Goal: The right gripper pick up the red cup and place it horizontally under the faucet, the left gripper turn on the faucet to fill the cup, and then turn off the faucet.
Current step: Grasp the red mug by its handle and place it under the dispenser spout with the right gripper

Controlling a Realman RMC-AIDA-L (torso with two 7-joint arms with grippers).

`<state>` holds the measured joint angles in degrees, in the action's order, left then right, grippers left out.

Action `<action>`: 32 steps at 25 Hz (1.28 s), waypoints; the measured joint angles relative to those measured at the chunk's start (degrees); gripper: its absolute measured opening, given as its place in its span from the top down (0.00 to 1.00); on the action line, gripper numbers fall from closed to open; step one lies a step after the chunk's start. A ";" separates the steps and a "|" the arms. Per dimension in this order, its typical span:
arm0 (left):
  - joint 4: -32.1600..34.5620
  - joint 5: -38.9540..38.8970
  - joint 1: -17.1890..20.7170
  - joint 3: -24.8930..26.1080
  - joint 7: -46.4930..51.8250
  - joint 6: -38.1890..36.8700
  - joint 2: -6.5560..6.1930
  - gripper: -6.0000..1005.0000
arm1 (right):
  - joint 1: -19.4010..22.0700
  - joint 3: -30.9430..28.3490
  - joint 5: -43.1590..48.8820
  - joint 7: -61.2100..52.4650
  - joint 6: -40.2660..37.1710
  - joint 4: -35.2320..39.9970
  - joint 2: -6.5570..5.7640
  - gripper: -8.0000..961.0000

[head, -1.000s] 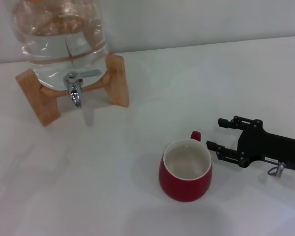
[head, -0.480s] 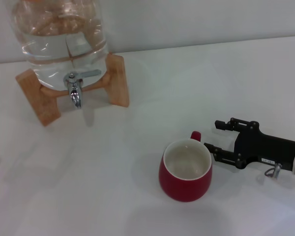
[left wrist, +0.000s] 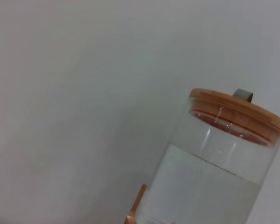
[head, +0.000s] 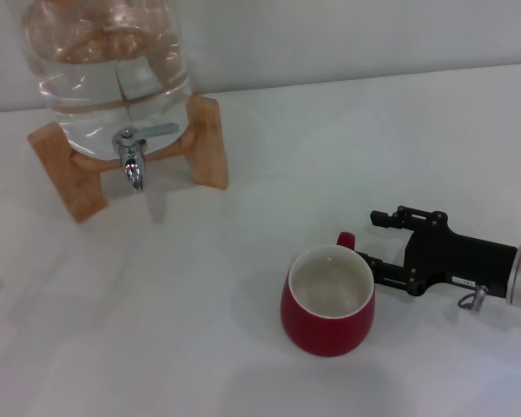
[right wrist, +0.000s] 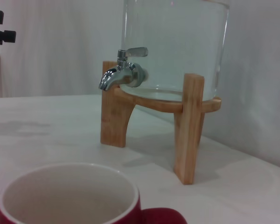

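Observation:
The red cup (head: 328,304) stands upright on the white table, mouth up and empty, with its small handle (head: 346,240) on the far right side. My right gripper (head: 372,239) lies low over the table just right of the cup, open, with the handle at the mouth of the gap between its fingers and its near finger (head: 373,263) close to the cup's rim. The cup's rim (right wrist: 65,196) fills the near part of the right wrist view. The chrome faucet (head: 132,161) on the glass jar (head: 108,61) is at the far left, lever level; it also shows in the right wrist view (right wrist: 119,74). A black part that may be my left gripper (right wrist: 1,33) shows far off.
The jar sits on a wooden stand (head: 210,143) with open room under the spout. The stand's legs (right wrist: 189,130) show in the right wrist view. The left wrist view shows the jar's wooden lid (left wrist: 238,109) and water inside against a plain wall.
My right gripper has slid left along the table toward the cup's handle, staying open. The cup and the faucet have not moved.

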<state>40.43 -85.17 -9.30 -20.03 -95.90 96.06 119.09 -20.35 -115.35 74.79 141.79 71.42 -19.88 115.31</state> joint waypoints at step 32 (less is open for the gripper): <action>0.00 -0.61 -0.44 0.00 -0.15 -0.47 0.00 0.20 | -2.77 0.22 -1.43 -0.26 -1.82 2.28 0.15 0.31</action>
<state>40.43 -85.78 -9.75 -20.04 -96.05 95.59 119.09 -23.12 -115.13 73.36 141.52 69.60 -17.60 115.46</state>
